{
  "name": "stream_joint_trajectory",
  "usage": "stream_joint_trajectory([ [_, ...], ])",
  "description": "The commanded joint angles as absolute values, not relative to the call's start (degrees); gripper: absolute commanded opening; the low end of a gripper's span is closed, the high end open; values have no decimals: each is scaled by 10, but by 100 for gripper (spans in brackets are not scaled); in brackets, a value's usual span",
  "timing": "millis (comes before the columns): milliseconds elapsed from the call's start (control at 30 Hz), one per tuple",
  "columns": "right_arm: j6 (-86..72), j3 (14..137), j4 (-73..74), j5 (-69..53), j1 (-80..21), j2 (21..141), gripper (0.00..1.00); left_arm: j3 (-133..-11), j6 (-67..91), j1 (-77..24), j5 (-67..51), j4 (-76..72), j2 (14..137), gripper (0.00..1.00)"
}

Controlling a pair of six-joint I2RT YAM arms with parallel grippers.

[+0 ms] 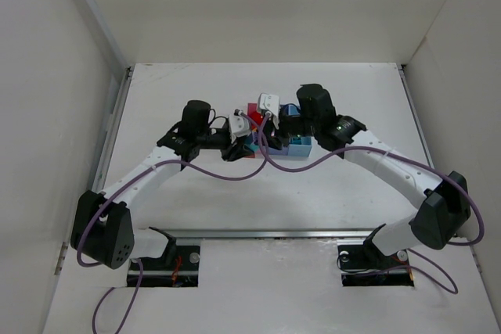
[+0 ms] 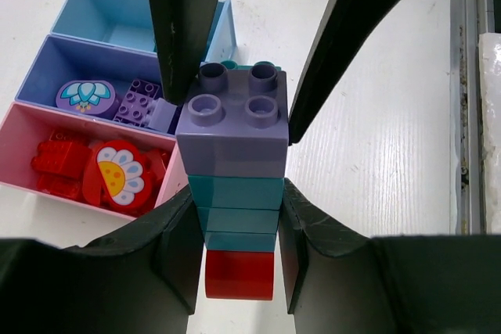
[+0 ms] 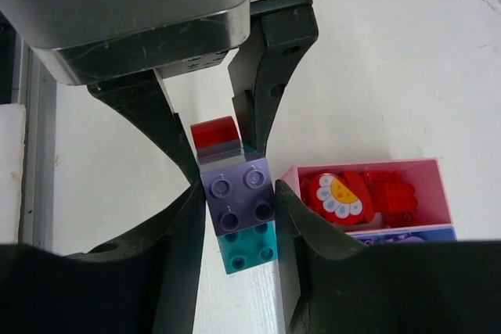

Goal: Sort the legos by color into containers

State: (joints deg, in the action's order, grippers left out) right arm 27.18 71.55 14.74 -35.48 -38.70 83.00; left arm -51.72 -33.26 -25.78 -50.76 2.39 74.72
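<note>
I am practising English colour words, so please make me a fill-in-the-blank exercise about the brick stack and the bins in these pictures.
1. The left gripper is shut on the brick stack at its ____ bricks.
2. Between the fingertips of the right gripper sits the stack's ____ brick.
3. In the pink bin lies a red flower piece with a ____ centre.
4. In the left wrist view, the brick at the stack's far end is ____.

Missing words: teal; purple; yellow; red.
</note>
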Motion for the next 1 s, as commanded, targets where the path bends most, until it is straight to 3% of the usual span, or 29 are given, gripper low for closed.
stream_joint_trajectory([
  [0,258,742,113,-364,-382,824,9,-514,-338,-259,-523,6,728,0],
  [67,239,737,113,-353,-371,817,0,-508,-338,-259,-517,6,728,0],
  [667,145,716,71,-327,-310,796,0,-479,-315,-259,-483,-10,716,0],
  [967,140,716,71,-315,-310,802,0,-418,-376,-259,-391,-14,729,0],
])
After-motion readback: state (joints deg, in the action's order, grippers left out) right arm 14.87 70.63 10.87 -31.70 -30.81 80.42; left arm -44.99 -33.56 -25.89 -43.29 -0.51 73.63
